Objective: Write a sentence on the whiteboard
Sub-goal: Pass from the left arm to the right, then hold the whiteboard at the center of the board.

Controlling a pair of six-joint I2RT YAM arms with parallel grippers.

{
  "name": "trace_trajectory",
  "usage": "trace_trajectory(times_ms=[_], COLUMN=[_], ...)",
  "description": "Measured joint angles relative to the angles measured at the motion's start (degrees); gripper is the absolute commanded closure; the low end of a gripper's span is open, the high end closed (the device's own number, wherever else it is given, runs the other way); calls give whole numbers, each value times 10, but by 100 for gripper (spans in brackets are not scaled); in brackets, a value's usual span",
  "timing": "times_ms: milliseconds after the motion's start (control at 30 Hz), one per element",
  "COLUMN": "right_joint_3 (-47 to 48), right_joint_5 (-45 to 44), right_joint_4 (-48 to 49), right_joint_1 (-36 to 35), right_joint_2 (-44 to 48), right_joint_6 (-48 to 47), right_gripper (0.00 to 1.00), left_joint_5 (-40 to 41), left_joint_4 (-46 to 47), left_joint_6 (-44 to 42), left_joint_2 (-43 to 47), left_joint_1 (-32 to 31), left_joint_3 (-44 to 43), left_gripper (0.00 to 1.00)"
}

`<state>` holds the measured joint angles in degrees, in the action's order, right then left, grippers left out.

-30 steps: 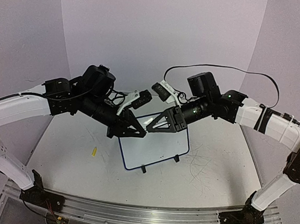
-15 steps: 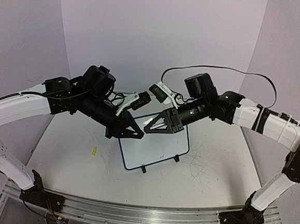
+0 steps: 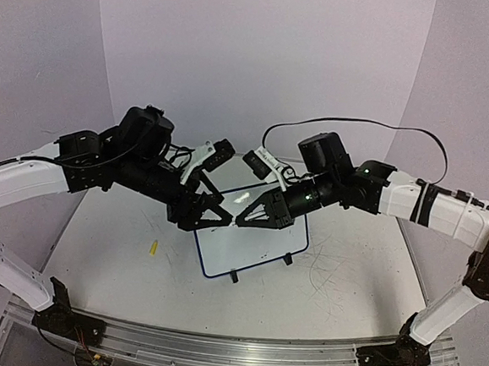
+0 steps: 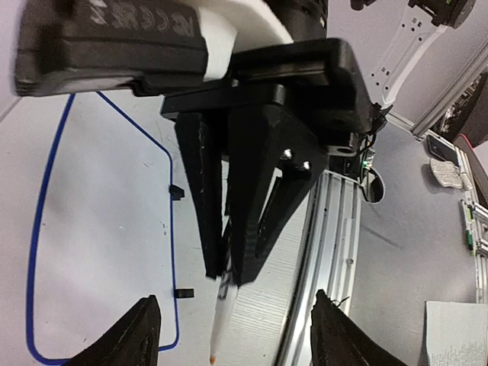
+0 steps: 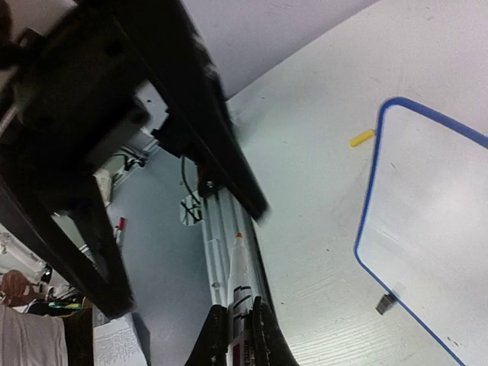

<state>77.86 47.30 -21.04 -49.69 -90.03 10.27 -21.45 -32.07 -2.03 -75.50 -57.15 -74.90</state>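
Note:
The whiteboard (image 3: pixel 256 253) lies on the table under both grippers, blue-framed with a bare white face (image 4: pixel 99 229) (image 5: pixel 435 213); the sentence is out of view. My right gripper (image 3: pixel 243 218) (image 5: pixel 240 309) is shut on a white marker (image 5: pixel 239 274) whose orange tip points away from the wrist. My left gripper (image 3: pixel 223 213) (image 4: pixel 235 297) stands open facing it, its fingers (image 4: pixel 145 332) wide on either side of the marker (image 4: pixel 221 324) without touching it. In the left wrist view, the right gripper's black fingers pinch the marker's upper end.
A small yellow cap (image 3: pixel 152 248) (image 5: pixel 361 138) lies on the table left of the board. The board's black stand feet (image 3: pixel 234 276) stick out at its near edge. The metal rail (image 3: pixel 214 350) runs along the table's front, and grey scratch marks (image 3: pixel 326 270) show right of the board.
My left gripper has opened and let go of the marker, and the left arm has shifted slightly leftward. My right gripper has closed tighter on the marker and shifted slightly left and down.

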Motion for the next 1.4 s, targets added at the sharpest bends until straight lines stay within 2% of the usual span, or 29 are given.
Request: trace_trajectory(times_ms=[167, 267, 433, 800, 933, 1133, 1400], right_joint_3=[-81, -117, -138, -167, -174, -206, -212], right_joint_5=[-145, -218, -319, -513, -546, -568, -560], right_joint_4=[-4, 0, 6, 58, 83, 101, 92], right_joint_1=[-1, -1, -1, -1, -1, -1, -1], right_joint_2=[88, 152, 224, 262, 279, 328, 335], right_joint_6=[-15, -28, -51, -70, -45, 3, -63], right_gripper=[100, 100, 100, 100, 100, 100, 100], left_joint_5=[82, 129, 182, 357, 391, 401, 361], left_joint_4=[68, 117, 156, 167, 171, 183, 317], left_joint_6=[58, 116, 216, 407, 461, 503, 513], left_joint_2=[94, 136, 133, 153, 160, 145, 156], left_joint_1=[22, 56, 114, 115, 115, 115, 115], left_joint_3=[78, 131, 185, 276, 304, 338, 454], left_gripper=[16, 10, 6, 4, 3, 5, 4])
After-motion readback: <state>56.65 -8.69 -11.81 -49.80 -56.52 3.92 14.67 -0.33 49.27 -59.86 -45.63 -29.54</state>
